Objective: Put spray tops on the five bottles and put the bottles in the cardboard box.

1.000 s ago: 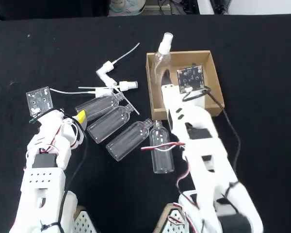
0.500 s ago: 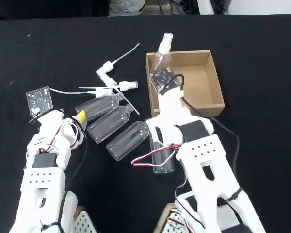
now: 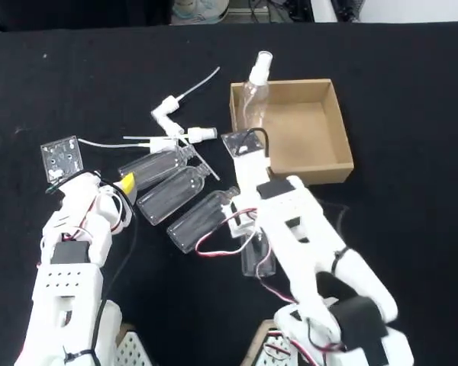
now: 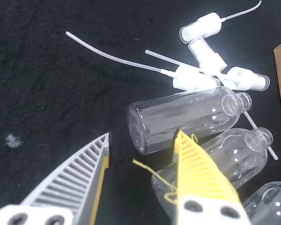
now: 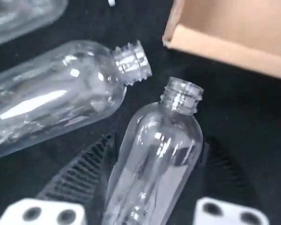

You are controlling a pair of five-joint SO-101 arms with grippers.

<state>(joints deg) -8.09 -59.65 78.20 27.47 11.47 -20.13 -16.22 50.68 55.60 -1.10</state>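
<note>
Bottles (image 5: 154,154) are noted as clear, glossy, smooth plastic. Spray tops (image 4: 201,77) are recorded as white, smooth plastic. Cardboard box (image 3: 301,133) is seen as matt brown board. Table cover (image 4: 47,84) is observed as black, matt, slightly fuzzy cloth. Left gripper (image 4: 143,135): fingers (image 4: 196,173) are found to be ribbed, matt plastic.

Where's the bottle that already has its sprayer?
In the high view, the capped bottle leans in the far left corner of the cardboard box, top poking over the rim.
</note>
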